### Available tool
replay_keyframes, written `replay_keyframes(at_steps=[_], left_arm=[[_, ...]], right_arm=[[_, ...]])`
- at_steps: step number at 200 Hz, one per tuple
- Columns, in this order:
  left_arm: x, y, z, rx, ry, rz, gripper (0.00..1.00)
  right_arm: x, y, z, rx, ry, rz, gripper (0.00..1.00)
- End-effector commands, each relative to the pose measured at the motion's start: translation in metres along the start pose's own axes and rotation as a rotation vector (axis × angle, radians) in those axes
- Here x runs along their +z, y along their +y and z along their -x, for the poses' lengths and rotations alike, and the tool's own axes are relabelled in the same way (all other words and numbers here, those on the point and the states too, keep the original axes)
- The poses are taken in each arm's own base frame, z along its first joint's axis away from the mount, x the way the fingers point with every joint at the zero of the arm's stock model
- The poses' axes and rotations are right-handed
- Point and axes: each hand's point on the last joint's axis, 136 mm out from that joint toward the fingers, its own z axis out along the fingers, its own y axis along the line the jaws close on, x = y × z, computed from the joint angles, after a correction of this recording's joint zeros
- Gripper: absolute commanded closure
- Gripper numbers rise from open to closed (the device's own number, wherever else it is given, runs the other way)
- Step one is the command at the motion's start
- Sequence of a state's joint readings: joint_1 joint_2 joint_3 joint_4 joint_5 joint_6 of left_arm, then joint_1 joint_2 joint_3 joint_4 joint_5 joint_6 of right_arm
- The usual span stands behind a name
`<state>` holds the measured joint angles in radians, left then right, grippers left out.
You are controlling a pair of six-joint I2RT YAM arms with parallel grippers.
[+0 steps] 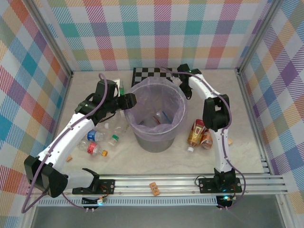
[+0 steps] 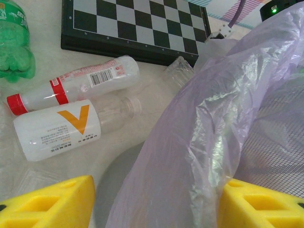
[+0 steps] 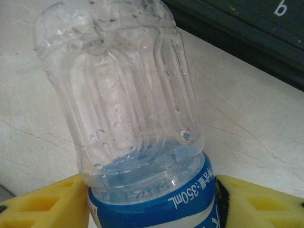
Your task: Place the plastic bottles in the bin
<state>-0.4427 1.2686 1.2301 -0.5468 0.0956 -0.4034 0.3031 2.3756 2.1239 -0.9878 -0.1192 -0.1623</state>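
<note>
Right hand (image 3: 149,183): yellow fingers (image 3: 42,204) pressed against both flanks of the clear bottle (image 3: 128,95), pinching it at its blue label (image 3: 156,209). The bottle lies over pale worktop (image 3: 247,123), just beside the checkerboard (image 3: 247,33), behind the bin (image 1: 156,142). Handling, as judged: empty, very light, thin ribbed wall that gives under pressure, slick and beaded with droplets. The labelled waist is the best hold, being straighter and less slippery than the ribbed shoulder. Left hand (image 2: 157,183): spread at the bin's left rim, a fold of the lavender bag (image 2: 213,118) between its fingers, no bottle in it. Beyond, on the worktop: white-labelled bottle (image 2: 57,130), red-capped bottle (image 2: 76,83), green bottle (image 2: 14,47). Right of the bin: amber bottles (image 1: 199,134). Inside the bin: a few bottles already deposited (image 1: 159,118).
</note>
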Motion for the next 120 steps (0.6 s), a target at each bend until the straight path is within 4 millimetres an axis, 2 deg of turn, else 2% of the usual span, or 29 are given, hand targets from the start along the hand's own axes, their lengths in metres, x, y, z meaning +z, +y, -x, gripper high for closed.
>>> replay_keyframes(at_steps=[1,31,64,97,120], left_arm=[[0.001,-0.005,0.0,0.006,0.019,-0.012,0.37],[0.0,-0.004,-0.001,0.009,0.019,-0.007,0.36],[-0.002,-0.005,0.0,0.012,0.015,-0.007,0.37],[-0.004,-0.006,0.001,0.013,0.01,-0.014,0.37],[-0.004,-0.008,0.002,0.012,0.009,-0.02,0.36]], right_arm=[[0.0,-0.005,-0.013,0.035,0.049,-0.038,0.43],[-0.033,0.002,-0.01,0.066,0.007,-0.015,0.48],[-0.087,0.005,-0.014,0.159,-0.061,0.024,0.5],[-0.143,0.001,-0.031,0.24,-0.098,0.001,0.52],[-0.188,0.005,-0.041,0.269,-0.153,-0.01,0.53]])
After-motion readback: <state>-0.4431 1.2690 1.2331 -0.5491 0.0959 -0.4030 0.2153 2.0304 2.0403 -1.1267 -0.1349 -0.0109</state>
